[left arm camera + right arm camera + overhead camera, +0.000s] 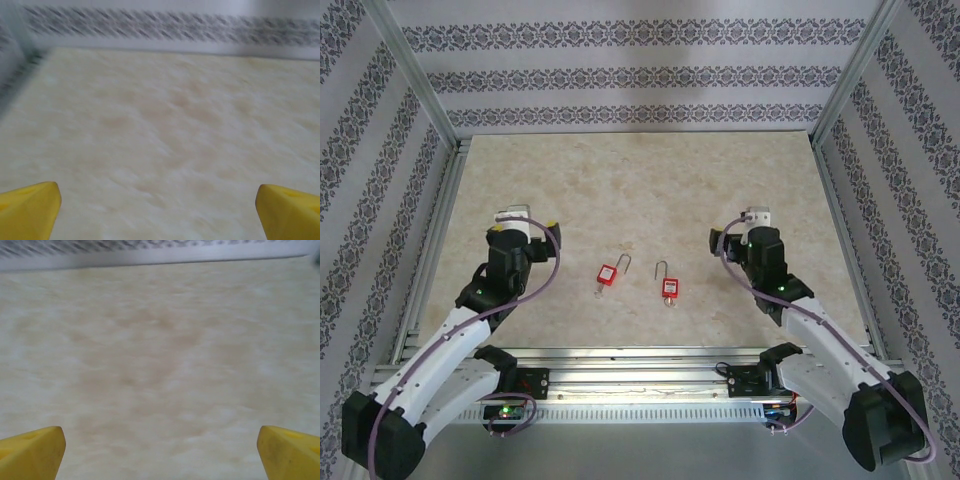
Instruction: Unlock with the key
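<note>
Both padlocks are lying flat on the table [650, 180], roughly in the middle between my two arms and just ahead of the front rail. The left padlock [608, 274] is red and lies tilted, shackle pointing up and to the right. The right padlock [669, 288] is red too and lies pretty much straight, shackle pointing away from the bases. They're near each other but not touching. There's a small pale bit at the bottom end of each body, honestly too small for me to say what it is. The left gripper [159, 210] is wide open, yellow fingertips [30, 207] way out at the bottom corners of its wrist cam with bare tabletop between them, holding nothing. Same deal with the right gripper [160, 450]: jaws spread wide, nothing in them. On the overhead cam each arm sits off to its own side of the locks, well apart from them.
</note>
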Motion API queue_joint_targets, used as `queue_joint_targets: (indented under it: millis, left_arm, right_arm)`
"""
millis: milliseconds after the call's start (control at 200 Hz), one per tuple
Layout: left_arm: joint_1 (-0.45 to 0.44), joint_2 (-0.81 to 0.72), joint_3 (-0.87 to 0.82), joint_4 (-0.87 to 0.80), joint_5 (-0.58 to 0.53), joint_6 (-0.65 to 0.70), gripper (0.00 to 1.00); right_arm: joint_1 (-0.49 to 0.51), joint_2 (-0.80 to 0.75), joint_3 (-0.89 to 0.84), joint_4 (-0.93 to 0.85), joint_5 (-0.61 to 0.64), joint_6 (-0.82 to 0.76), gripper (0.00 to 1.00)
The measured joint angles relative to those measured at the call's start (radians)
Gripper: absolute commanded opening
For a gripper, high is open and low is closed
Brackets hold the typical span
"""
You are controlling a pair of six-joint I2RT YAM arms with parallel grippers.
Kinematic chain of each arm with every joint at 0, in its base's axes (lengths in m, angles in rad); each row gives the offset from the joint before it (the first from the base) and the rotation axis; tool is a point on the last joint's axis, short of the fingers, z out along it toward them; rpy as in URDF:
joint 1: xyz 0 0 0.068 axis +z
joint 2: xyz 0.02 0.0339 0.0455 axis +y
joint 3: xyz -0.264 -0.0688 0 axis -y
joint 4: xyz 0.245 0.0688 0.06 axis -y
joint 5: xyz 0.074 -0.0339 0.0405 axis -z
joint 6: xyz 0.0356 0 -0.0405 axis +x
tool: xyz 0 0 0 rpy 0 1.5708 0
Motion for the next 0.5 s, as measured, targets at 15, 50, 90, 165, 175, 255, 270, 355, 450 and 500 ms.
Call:
queue_joint_targets:
  millis: [15, 50, 90, 165, 175, 255, 270, 355, 450, 500]
  left_arm:
    - [0.01, 0.003, -0.016, 0.035, -0.018, 0.023, 1.0]
    - [0.033, 0.015, -0.044, 0.102, -0.048, 0.065, 1.0]
    - [0.064, 0.041, -0.074, 0.171, -0.068, 0.104, 1.0]
    - [0.129, 0.1, -0.135, 0.304, -0.081, 0.151, 1.0]
    - [0.137, 0.111, -0.144, 0.323, -0.081, 0.156, 1.0]
    - [0.179, 0.192, -0.21, 0.473, -0.073, 0.178, 1.0]
    - [0.182, 0.207, -0.219, 0.497, -0.069, 0.181, 1.0]
    - [0.188, 0.321, -0.282, 0.672, -0.042, 0.199, 1.0]
    - [0.188, 0.471, -0.346, 0.876, -0.008, 0.212, 1.0]
    - [0.188, 0.558, -0.374, 0.997, 0.01, 0.221, 1.0]
  right_arm:
    - [-0.007, 0.007, -0.013, 0.021, 0.016, -0.018, 0.98]
    - [-0.024, 0.028, -0.042, 0.076, 0.044, -0.052, 0.98]
    - [-0.045, 0.056, -0.071, 0.144, 0.068, -0.083, 0.98]
    - [-0.084, 0.125, -0.137, 0.319, 0.087, -0.126, 0.98]
    - [-0.088, 0.134, -0.143, 0.336, 0.087, -0.129, 0.98]
    - [-0.116, 0.224, -0.208, 0.513, 0.081, -0.159, 0.98]
    - [-0.12, 0.242, -0.217, 0.542, 0.078, -0.166, 0.98]
    - [-0.129, 0.355, -0.273, 0.739, 0.049, -0.203, 0.98]
    - [-0.147, 0.499, -0.299, 0.937, -0.003, -0.227, 0.98]
    - [-0.153, 0.567, -0.3, 1.022, -0.019, -0.234, 0.98]
